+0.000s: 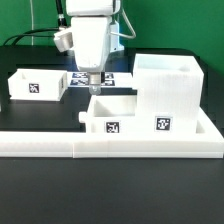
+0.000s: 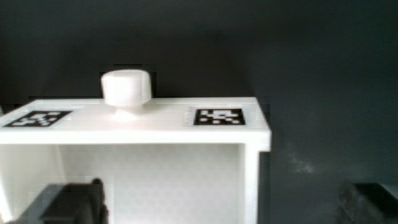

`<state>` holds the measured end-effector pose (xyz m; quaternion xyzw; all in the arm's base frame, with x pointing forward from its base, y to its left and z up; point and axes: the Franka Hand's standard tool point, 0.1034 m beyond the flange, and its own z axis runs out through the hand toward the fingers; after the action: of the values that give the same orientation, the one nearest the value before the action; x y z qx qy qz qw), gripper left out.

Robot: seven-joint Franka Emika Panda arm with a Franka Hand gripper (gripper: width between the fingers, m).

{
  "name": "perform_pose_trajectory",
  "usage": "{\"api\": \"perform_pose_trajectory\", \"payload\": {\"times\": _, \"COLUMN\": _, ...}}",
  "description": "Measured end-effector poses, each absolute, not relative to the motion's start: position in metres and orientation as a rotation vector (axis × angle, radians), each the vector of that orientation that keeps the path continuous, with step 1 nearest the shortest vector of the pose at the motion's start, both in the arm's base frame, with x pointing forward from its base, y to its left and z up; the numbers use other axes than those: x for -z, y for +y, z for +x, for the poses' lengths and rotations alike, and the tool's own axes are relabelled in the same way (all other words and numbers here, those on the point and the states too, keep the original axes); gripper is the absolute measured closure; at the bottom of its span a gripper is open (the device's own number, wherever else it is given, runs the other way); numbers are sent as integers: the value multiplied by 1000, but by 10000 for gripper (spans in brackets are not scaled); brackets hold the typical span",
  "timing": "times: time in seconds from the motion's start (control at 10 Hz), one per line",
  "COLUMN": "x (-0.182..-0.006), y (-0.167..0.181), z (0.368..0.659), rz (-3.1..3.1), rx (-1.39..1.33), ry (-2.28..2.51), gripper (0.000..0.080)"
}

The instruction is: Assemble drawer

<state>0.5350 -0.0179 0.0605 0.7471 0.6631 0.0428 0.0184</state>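
Note:
The drawer is a low white open-topped box with a tag on its near face. It lies against the tall white housing, on the side toward the exterior view's left. My gripper hangs open and empty just above the drawer's far corner, away from the housing. In the wrist view the drawer fills the lower middle, showing a round white knob and two tags on its face. One dark finger is over the drawer's inside. The other is over the black table outside its wall.
A second low white open box with a tag lies at the exterior view's left. A long white raised rail runs along the front. The marker board lies behind the gripper. The table is black.

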Motion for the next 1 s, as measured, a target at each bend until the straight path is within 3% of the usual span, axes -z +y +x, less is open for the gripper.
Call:
{"api": "perform_pose_trajectory", "payload": {"times": 0.5, "x": -48, "y": -2, "z": 534, "rz": 2316, "rx": -128, "ry": 2099, "gripper": 150}}
{"api": "perform_pose_trajectory", "payload": {"times": 1.0, "x": -14, "y": -6, "z": 519, "rz": 2346, "rx": -88, "ry": 2126, "gripper": 150}}
